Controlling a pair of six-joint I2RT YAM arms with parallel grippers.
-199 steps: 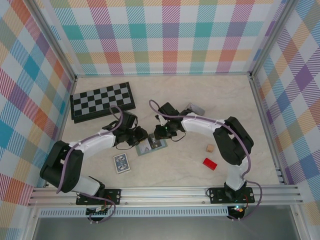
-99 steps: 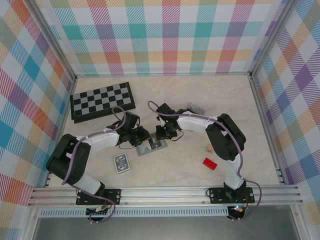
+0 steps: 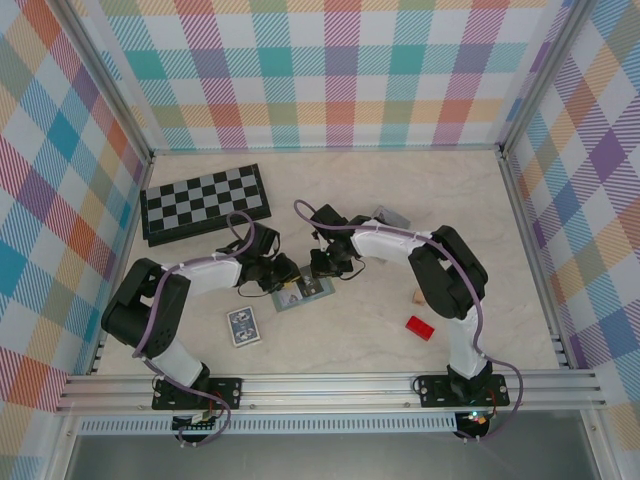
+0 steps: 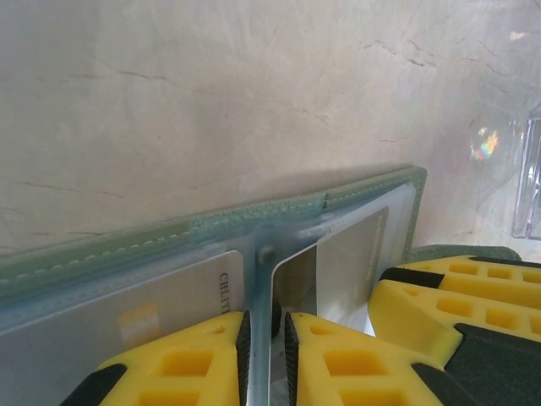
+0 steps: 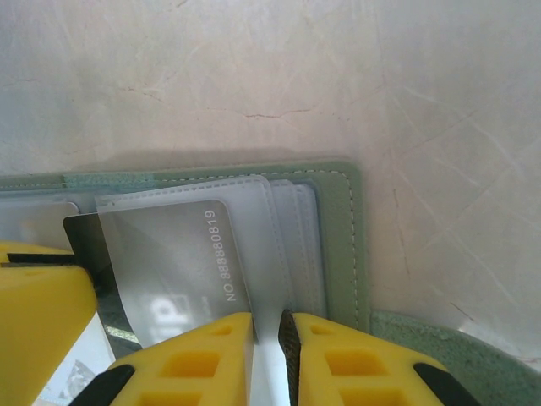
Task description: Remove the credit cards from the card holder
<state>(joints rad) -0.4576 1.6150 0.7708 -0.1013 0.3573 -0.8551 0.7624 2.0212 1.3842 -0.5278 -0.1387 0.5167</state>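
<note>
- We see the card holder lying open on the tabletop, near the chessboard, towards its right-arm side.
- Our left pincer is part open at one of its clear sleeves, and the right pincer at another.
- A credit card sits inside a sleeve.

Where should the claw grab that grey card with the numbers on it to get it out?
Probably pinch the dark strip of the grey card that pokes out of its clear sleeve, gripping its flat faces. Come from the card holder's middle, not its stitched outer edge, because the sleeve covers the card's other end.
</note>
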